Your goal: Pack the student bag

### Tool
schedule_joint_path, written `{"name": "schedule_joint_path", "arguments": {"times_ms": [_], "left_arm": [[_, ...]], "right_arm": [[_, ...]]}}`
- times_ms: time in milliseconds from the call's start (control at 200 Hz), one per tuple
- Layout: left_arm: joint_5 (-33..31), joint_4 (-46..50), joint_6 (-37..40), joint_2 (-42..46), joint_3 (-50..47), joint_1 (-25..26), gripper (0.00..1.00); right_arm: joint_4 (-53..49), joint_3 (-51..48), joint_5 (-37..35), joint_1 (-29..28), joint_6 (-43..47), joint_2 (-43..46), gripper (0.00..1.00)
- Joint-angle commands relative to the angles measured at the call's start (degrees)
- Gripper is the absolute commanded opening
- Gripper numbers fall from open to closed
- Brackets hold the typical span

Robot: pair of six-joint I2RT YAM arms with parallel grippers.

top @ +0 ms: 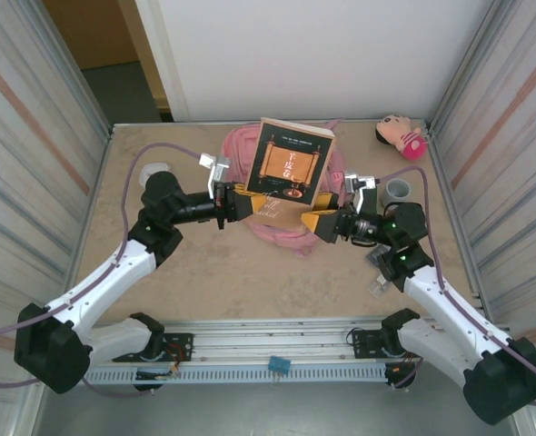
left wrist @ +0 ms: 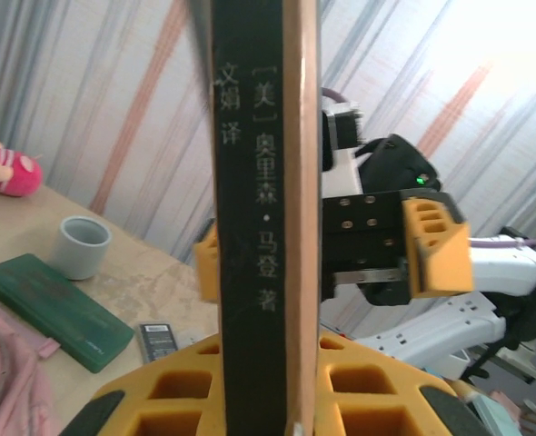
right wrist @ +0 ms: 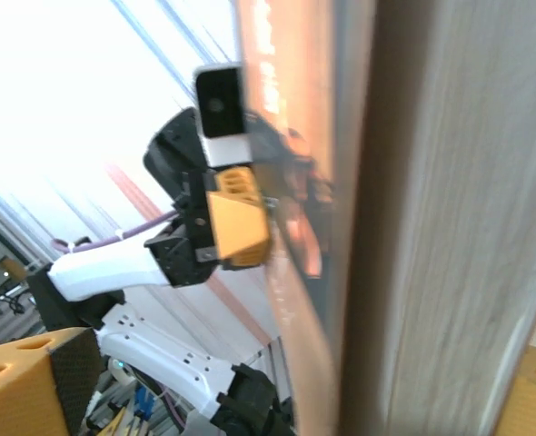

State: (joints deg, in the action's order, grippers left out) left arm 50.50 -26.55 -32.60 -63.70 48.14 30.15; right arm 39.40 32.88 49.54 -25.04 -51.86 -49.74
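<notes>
Book [top: 291, 163] is held upright, long axis vertical, and is clamped at its lower left corner by the left gripper [top: 247, 205]. The student bag [top: 236, 150] lies directly beneath, mid-table toward the far edge and equally near both arms. Right gripper [top: 321, 222] is placed at the lower right corner, jaws spread wide astride the book, apparently without contact (wrist view blurred).

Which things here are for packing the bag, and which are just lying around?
For the job:
- bag
- book, held upright by the bag in the left gripper, probably going in
- right gripper, open around the book

Just lying about:
- doll
- grey cup
- green case
</notes>
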Motion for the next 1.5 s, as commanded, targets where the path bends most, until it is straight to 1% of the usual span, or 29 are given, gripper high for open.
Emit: {"name": "schedule_joint_path", "arguments": {"times_ms": [0,145,220,241,266,291,321,371,386,416,466,486,536,576,626,702,752,792,832,887,912,987,1077,1112,1163,1243,1373,1493], "left_arm": [[-2.4,-1.8,1.8,2.0,0.1,-0.7,0.00],[-0.3,-4.1,1.1,0.7,-0.2,-0.4,0.00],[0.6,-4.5,1.8,0.3,-0.2,0.0,0.00],[0.7,-4.3,1.9,0.2,-0.2,0.1,0.01],[0.5,-3.8,2.2,0.2,-0.2,0.3,0.01],[0.0,-3.1,2.5,0.3,-0.2,0.2,0.02],[-0.8,-2.0,2.8,0.4,-0.2,0.3,0.02],[-1.9,0.8,4.0,0.9,-0.2,0.3,0.05],[-2.3,1.8,4.3,1.1,-0.2,0.2,0.07],[-3.3,3.7,5.4,1.7,-0.2,0.2,0.13],[-5.3,7.6,7.5,3.1,-0.6,0.2,0.26],[-6.2,9.4,8.8,3.7,-0.8,0.3,0.34],[-9.2,14.9,12.4,5.3,-0.8,0.3,0.49],[-11.6,19.7,15.9,6.8,-0.7,0.2,0.57],[-15.1,25.2,20.6,8.8,-0.6,0.3,0.61],[-20.2,33.7,27.2,11.3,0.5,0.3,0.64],[-22.1,38.4,31.5,12.4,1.6,0.3,0.65],[-22.8,41.3,34.6,12.9,2.4,0.4,0.65],[-23.1,43.7,39.4,13.3,3.0,1.0,0.66],[-24.8,46.4,46.2,13.8,3.6,3.5,0.66],[-26.0,47.6,49.2,14.0,3.8,5.0,0.68],[-30.2,50.7,57.8,13.9,4.1,10.1,0.73],[-34.5,53.7,66.3,12.9,4.3,15.1,0.76],[-36.3,53.9,67.8,12.4,4.2,16.2,0.78],[-36.8,54.3,69.1,11.5,4.4,16.8,0.78],[-37.0,54.3,69.7,10.3,4.5,16.9,0.79],[-40.8,52.9,70.1,9.6,3.8,16.8,0.81],[-40.1,54.1,70.1,8.4,4.1,16.8,0.82]], "right_arm": [[5.2,1.7,0.5,0.0,-1.8,2.0,0.89],[6.0,2.9,-3.3,-1.3,-2.9,-0.1,0.74],[5.7,3.3,-6.0,-1.3,-3.5,-1.8,0.62],[5.5,3.3,-6.9,-1.2,-3.5,-2.1,0.56],[5.0,3.3,-8.2,-1.2,-3.4,-2.6,0.46],[3.7,3.5,-9.5,-1.1,-3.1,-3.0,0.35],[1.7,3.7,-10.5,-0.7,-2.5,-3.6,0.24],[0.6,3.6,-10.1,0.5,-0.8,-4.3,0.09],[0.7,3.3,-9.8,0.9,-0.3,-4.4,0.07],[0.6,2.9,-9.1,1.6,0.9,-4.5,0.00],[0.0,2.1,-8.4,2.2,3.8,-4.1,0.00],[-0.7,1.7,-7.9,2.2,5.5,-3.8,0.00],[-4.2,1.5,-7.4,2.3,10.3,-2.6,0.00],[-9.5,1.7,-8.0,2.2,15.1,-1.1,0.00],[-18.6,2.6,-9.8,2.1,22.6,0.9,0.00],[-31.6,4.2,-13.7,1.7,35.3,3.6,0.00],[-38.3,4.7,-16.9,1.3,43.2,4.9,0.00],[-42.5,5.2,-18.8,0.9,48.8,5.4,0.00],[-45.9,5.4,-18.9,0.7,54.5,5.8,0.00],[-49.5,5.6,-19.2,-0.3,62.0,5.8,0.00],[-50.4,5.6,-21.1,-1.3,64.0,5.8,0.00],[-50.9,5.7,-31.4,-6.0,65.5,5.2,0.00],[-52.4,5.9,-37.5,-12.9,71.1,3.9,0.00],[-53.0,6.0,-39.5,-15.5,73.9,3.2,0.00],[-54.1,6.2,-41.9,-18.4,77.6,1.9,0.00],[-55.8,6.7,-43.5,-20.8,81.5,0.2,0.00],[-56.9,6.5,-38.2,-21.2,86.1,0.4,0.00],[-56.3,6.4,-33.6,-21.0,87.2,1.4,0.00]]}}
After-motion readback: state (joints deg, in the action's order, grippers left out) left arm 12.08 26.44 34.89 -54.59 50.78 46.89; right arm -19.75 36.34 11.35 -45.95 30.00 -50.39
